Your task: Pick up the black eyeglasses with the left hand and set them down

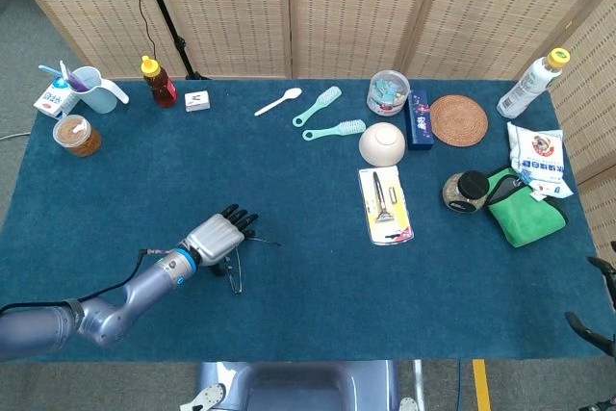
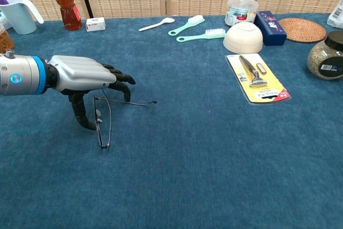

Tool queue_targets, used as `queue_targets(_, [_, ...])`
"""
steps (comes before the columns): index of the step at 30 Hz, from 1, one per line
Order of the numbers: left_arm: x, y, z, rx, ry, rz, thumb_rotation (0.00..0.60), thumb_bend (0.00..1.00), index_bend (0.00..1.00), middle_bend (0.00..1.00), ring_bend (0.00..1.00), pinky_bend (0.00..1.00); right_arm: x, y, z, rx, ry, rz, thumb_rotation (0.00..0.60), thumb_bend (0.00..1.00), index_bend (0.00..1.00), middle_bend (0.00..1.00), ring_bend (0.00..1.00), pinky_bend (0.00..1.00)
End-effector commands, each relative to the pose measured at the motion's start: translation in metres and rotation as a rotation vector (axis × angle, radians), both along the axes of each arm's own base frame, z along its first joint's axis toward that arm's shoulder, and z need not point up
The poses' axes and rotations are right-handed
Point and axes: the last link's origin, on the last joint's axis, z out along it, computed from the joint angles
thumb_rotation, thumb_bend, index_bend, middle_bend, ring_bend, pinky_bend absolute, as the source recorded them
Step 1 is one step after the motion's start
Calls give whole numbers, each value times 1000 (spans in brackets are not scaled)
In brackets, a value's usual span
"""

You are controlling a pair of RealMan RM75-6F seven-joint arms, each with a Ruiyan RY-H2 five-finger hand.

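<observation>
The black eyeglasses (image 2: 104, 123) lie half folded on the blue table cloth at the front left, also seen in the head view as eyeglasses (image 1: 235, 270). My left hand (image 2: 86, 76) hovers right over them, palm down. Its fingers curl down over the temple arms, and its thumb reaches down beside the frame front. The glasses still rest on the cloth, and the same left hand (image 1: 216, 236) covers part of them from above. Only the dark fingers of my right hand (image 1: 585, 326) show, spread and empty, at the table's front right corner.
A razor pack (image 2: 256, 78), a bowl (image 2: 243, 37), two teal brushes (image 2: 202, 35) and a white spoon (image 2: 156, 24) lie mid-table. A honey bottle (image 2: 64, 4), a measuring cup (image 2: 20, 13) and a small white box (image 2: 95, 24) stand far left. A jar (image 2: 325, 54) and green cloth (image 1: 525, 207) sit right.
</observation>
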Motion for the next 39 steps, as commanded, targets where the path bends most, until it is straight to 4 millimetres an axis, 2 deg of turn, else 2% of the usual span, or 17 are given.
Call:
queue_targets(1, [0,-1,-3,2,1,4,490,184,274,0,0,0,0,0,1,-2,-1,0,600,42,216,84,104,234])
queue_targets(21, [-3,-7,-1,11,-3,11,489,204,481,0,0,0,1,-2,0,0,-7,8,600,43,219,84,105,234])
queue_targets(29, [-7,-11,5,13,-7,15,488,204,510,0,0,0,1,-3,-1,-2,-9,15,600,42,223,89,110,236])
queue_targets(39, [-12,-15,2,33,-15,20,493,204,530,0,0,0,1,-3,-1,-6,-8,16,600,42,226,91,112,236])
